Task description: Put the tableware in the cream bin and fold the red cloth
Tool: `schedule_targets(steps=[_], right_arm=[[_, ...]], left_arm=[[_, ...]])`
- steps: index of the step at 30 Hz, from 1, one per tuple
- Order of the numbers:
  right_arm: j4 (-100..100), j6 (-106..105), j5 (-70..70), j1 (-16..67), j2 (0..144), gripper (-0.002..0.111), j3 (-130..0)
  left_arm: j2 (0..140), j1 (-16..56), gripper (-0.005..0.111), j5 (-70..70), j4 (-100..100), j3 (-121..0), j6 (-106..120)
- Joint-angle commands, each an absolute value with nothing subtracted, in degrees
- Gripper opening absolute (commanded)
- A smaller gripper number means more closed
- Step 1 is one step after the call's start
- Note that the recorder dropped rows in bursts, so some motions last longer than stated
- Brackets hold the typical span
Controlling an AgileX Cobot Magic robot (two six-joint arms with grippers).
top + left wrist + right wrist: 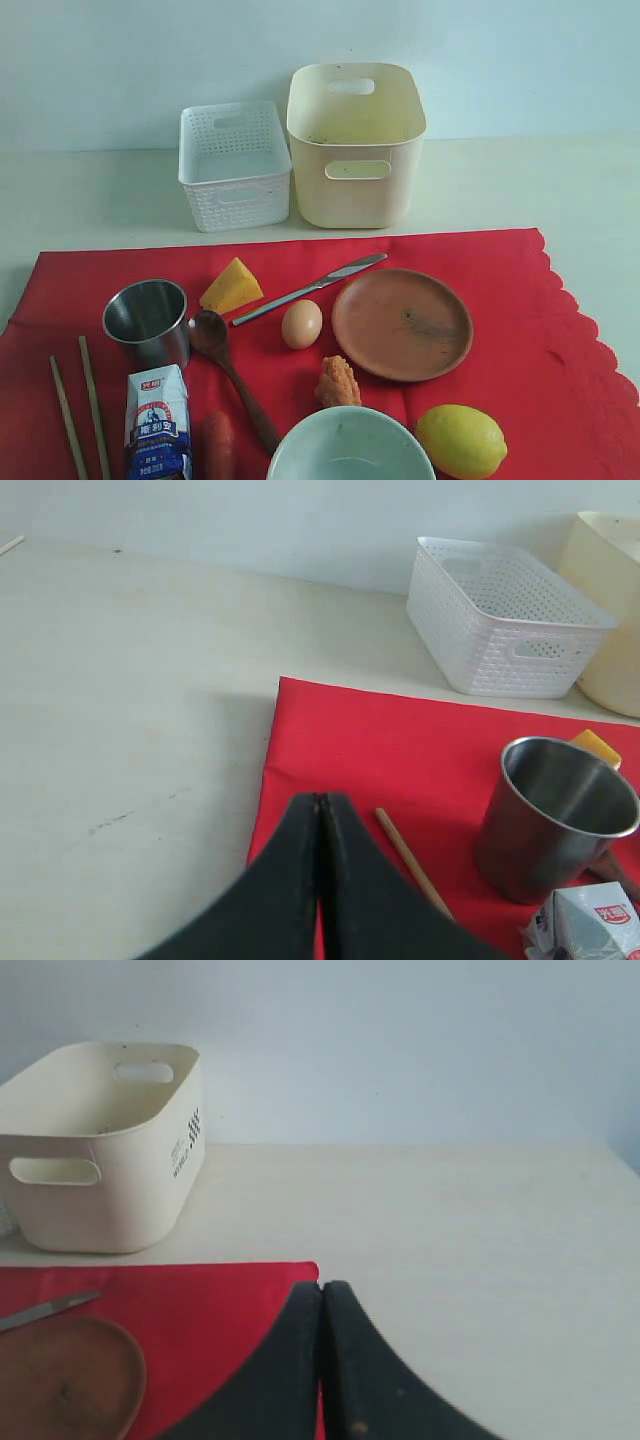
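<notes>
The red cloth [500, 300] lies flat over the table's front. On it stand a steel cup [148, 320], two wooden chopsticks [80, 410], a dark wooden spoon [225, 360], a silver knife [310, 288], a round brown plate [402, 323] and a pale bowl [350, 448]. The cream bin [355, 145] stands behind the cloth. Neither arm shows in the exterior view. My left gripper [320, 798] is shut and empty over the cloth's left edge, near the cup [555, 815]. My right gripper [322, 1285] is shut and empty held up short of the cloth's far right corner [300, 1270].
A white lattice basket [235, 165] sits left of the cream bin. Food lies among the tableware: an egg [301, 324], a lemon [460, 441], a yellow wedge [231, 287], a carrot [218, 445], a fried piece [338, 382]. A milk carton [157, 420] stands by the cup.
</notes>
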State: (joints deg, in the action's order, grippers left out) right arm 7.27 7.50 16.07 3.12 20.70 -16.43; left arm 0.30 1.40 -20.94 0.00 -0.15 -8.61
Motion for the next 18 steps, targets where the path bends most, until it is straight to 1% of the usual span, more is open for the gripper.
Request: schedule_targets(steps=[1,14,18], right_arm=[[7.4,7.4,15.2,3.3,25.7,0.0,-21.9],[7.4,7.4,15.2,3.3,41.2,0.0,-37.3],[7.4,7.4,14.3,3.3,43.2,0.0,-39.0]], left_arm=[[0.0,1.3,0.0,-20.5,-0.5,0.0,-8.8],[0.0,1.3,0.0,-20.5,-0.5,0.0,-8.8],[0.0,1.3,0.0,-20.5,-0.5,0.0,-8.8]])
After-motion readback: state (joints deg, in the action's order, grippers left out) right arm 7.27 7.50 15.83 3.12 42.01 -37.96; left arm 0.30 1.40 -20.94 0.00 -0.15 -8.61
